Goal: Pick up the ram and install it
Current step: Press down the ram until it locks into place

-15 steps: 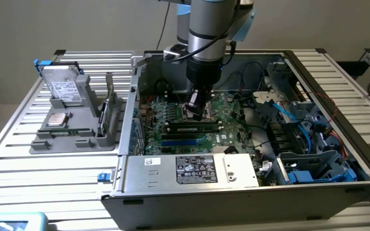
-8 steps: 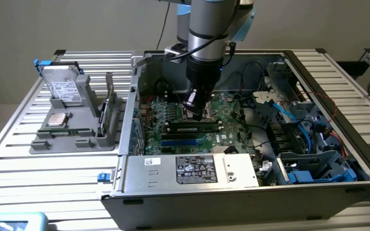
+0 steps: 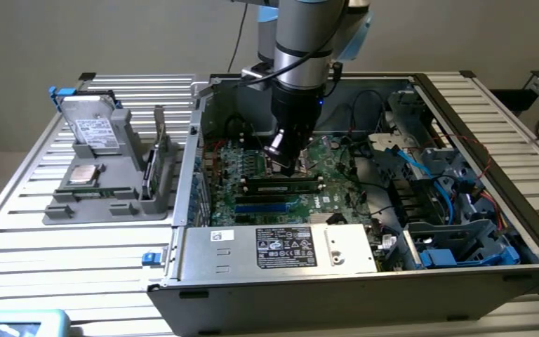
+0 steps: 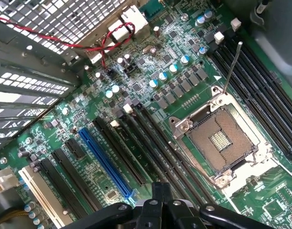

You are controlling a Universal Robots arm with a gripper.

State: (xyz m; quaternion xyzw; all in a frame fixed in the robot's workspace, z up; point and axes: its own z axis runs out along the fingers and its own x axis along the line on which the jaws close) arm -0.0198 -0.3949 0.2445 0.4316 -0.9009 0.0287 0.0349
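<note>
My gripper [image 3: 286,167] hangs inside the open computer case [image 3: 187,161], low over the green motherboard [image 3: 330,158]. Right beneath its tip a long, narrow dark-green stick, seemingly the ram [image 3: 283,188], stands in a black slot between two end clips. How close the tip is to the stick I cannot make out. In the wrist view the black gripper [image 4: 160,202] body looks down on several long black slots [image 4: 151,138] that run under it, with the stick in view among them.
An open CPU socket [image 4: 221,140] with a raised lever lies beside the slots, and a blue slot [image 4: 105,162] on their other side. At the exterior view's left, a grey holder [image 3: 110,200] carries a hard drive [image 3: 95,130], a silver chip [image 3: 83,175] and an upright green card [image 3: 160,165]. Cables and a drive cage [image 3: 457,242] crowd the case's right.
</note>
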